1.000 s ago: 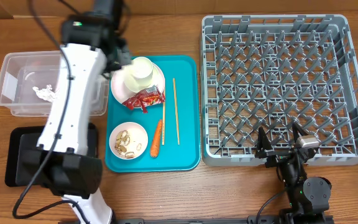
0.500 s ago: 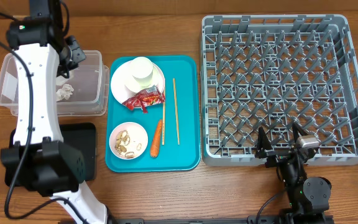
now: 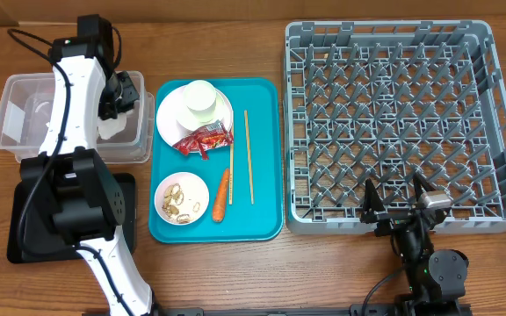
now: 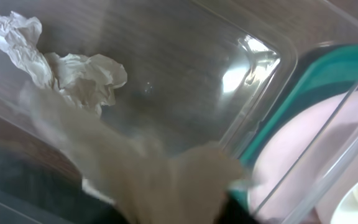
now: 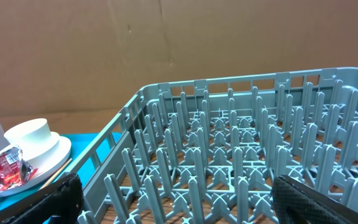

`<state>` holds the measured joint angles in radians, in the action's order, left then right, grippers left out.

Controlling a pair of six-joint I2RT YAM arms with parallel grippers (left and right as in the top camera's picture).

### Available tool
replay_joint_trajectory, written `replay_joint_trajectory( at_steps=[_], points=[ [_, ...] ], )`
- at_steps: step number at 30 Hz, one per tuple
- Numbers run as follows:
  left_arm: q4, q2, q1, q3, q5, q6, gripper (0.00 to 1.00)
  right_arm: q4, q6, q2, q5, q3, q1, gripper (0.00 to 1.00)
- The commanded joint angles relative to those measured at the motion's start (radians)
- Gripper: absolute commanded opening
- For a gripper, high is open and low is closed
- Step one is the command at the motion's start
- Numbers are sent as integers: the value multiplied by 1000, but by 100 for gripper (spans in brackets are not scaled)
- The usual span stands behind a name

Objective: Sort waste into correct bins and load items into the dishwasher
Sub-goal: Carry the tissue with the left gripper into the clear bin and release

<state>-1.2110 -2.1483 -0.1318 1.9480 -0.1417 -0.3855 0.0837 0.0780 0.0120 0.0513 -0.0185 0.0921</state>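
Left end effector (image 3: 121,91), blurred, partly hides crumpled napkin (image 4: 82,78) in clear tub (image 4: 185,68).

overhead: high, straight down, whole counter (image 3: 235,272) | left wrist: very close, blurred, down into clear tub (image 4: 166,74), teal tray (image 4: 328,68) beyond | right wrist: low, level, across grey dish rack (image 5: 229,162) | shared with overhead: tub, tray, rack

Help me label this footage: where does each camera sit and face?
Overhead: above the table, facing straight down; left gripper and right gripper show.
Left wrist: over the tub, facing down at the napkin; left gripper blurred.
Right wrist: low beside the rack, facing across it; right gripper fingers at bottom corners.
Shared: overhead and right wrist show the rack.
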Motion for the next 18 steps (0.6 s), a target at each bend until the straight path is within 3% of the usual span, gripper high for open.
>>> replay_joint_trajectory(
  at_steps=[1,7,11,18],
  points=[
    [1,0,-1,0,7,16,57,-3,1,-9,-5,10,-4,100],
    [-12,4,-18,18,9,50,60,-3,1,-9,-5,10,-4,100],
    [-87,6,-25,91,27,50,51,-3,1,-9,-5,10,-4,100],
    [-197,61,3,214,163,120,50,-3,1,-9,-5,10,-4,100]
  ],
)
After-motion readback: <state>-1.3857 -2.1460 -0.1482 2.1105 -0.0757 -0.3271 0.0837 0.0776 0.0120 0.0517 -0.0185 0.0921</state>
